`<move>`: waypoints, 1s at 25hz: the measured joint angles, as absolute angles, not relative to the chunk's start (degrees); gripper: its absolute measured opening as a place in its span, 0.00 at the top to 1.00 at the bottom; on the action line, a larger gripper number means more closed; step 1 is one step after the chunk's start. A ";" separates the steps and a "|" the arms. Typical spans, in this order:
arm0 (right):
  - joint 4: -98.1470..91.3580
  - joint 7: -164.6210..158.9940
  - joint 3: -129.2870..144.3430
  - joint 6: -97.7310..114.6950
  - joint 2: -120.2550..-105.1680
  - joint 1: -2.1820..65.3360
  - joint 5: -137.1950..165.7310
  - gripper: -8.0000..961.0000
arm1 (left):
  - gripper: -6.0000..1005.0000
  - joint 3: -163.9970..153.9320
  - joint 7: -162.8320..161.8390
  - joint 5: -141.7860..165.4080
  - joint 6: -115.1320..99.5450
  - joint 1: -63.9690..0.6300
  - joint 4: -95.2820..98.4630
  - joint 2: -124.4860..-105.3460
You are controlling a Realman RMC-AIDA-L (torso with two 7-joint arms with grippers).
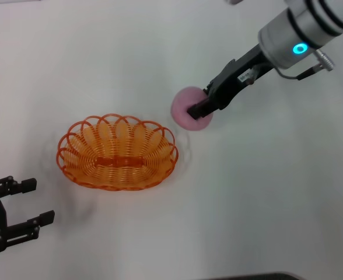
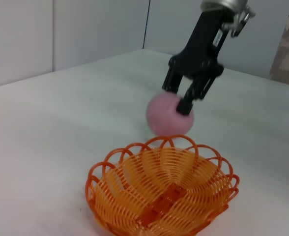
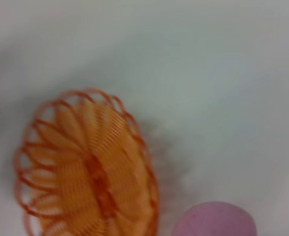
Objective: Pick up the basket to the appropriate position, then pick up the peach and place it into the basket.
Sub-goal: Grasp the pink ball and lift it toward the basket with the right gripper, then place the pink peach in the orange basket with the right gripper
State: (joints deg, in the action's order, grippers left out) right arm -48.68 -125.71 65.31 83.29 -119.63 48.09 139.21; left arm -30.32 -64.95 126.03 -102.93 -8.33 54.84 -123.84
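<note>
Right gripper (image 1: 202, 109) reaches down, clamped; left gripper (image 1: 27, 202) parked, spread.

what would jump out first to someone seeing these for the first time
The orange basket sits empty on the white table, left of centre. Just beyond its right end, the right gripper is closed on the pink peach. The left gripper waits open at the near left corner.

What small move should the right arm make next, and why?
Probably carry the round pink peach left over the oval orange wire basket. The right pincer is shut on the peach, which sits beside the basket's rim, not yet above it. The left pincer waits open.
</note>
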 joint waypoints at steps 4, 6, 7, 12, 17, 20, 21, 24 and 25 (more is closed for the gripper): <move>-54.07 -124.95 61.24 89.43 -119.58 46.20 136.23 0.52 | 0.28 -30.25 -64.97 126.01 -102.99 -8.22 54.84 -123.84; -55.63 -124.47 59.39 92.17 -119.46 45.66 134.28 0.52 | 0.28 -30.22 -65.17 125.89 -103.01 -8.18 54.87 -123.84; -56.15 -124.13 58.30 93.55 -119.35 45.49 132.99 0.52 | 0.28 -30.22 -65.30 125.82 -103.01 -8.18 54.91 -123.83; -56.01 -122.71 57.34 95.95 -119.30 45.40 128.90 0.52 | 0.28 -30.23 -65.55 125.77 -103.02 -8.27 54.99 -123.84; -52.36 -121.78 60.69 94.25 -119.87 46.76 128.11 0.52 | 0.28 -30.24 -65.57 125.67 -103.02 -8.33 55.07 -123.83; -49.57 -121.25 62.91 92.39 -120.00 47.78 127.49 0.52 | 0.28 -30.24 -65.63 125.70 -103.00 -8.38 55.09 -123.84; -48.67 -120.90 63.62 91.70 -119.99 48.07 127.01 0.52 | 0.28 -30.24 -65.63 125.70 -103.00 -8.38 55.09 -123.84; -46.32 -119.95 65.52 89.90 -119.99 48.74 125.47 0.52 | 0.28 -30.24 -65.64 125.80 -102.90 -8.43 54.98 -123.84; -45.53 -119.75 66.29 89.02 -119.99 48.96 125.05 0.52 | 0.28 -30.24 -65.65 125.82 -102.88 -8.43 54.97 -123.84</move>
